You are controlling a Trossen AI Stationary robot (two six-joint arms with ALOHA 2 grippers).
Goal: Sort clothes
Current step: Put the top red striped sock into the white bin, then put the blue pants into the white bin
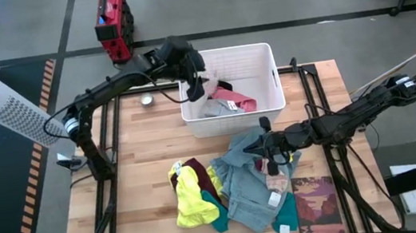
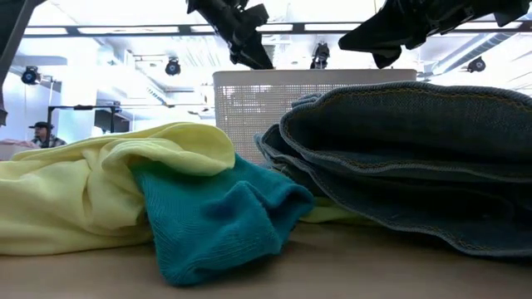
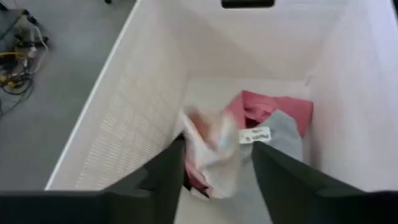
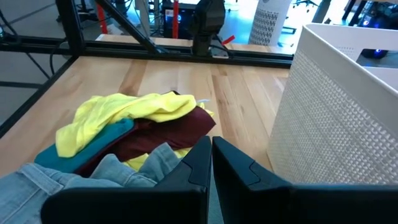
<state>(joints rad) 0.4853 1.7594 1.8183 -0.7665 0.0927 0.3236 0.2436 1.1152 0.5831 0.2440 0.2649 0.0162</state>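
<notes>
My left gripper (image 1: 194, 82) hangs over the left part of the white basket (image 1: 272, 112), open. A pale garment (image 3: 211, 149), blurred, shows between and below its fingers. A pink piece (image 3: 273, 109) and a grey piece (image 3: 280, 146) lie on the basket floor. The clothes heap lies on the table in front of the basket: neon yellow (image 1: 191, 199), teal (image 1: 219, 215), maroon (image 1: 197, 170) and grey-blue denim (image 1: 245, 184). My right gripper (image 1: 267, 150) is shut and hovers over the denim, holding nothing (image 4: 211, 143). My left gripper has its fingers apart on either side of the pale garment (image 3: 214, 140), pointing slantwise down into the basket. The garment is blurred, and I cannot tell whether the fingers touch it.
A reddish-brown printed mat (image 1: 316, 207) lies flat at the table's near right. A small round metal object (image 1: 146, 100) sits left of the basket. Bare wood lies on the table's left side. A person (image 2: 40, 133) shows far off in the room.
</notes>
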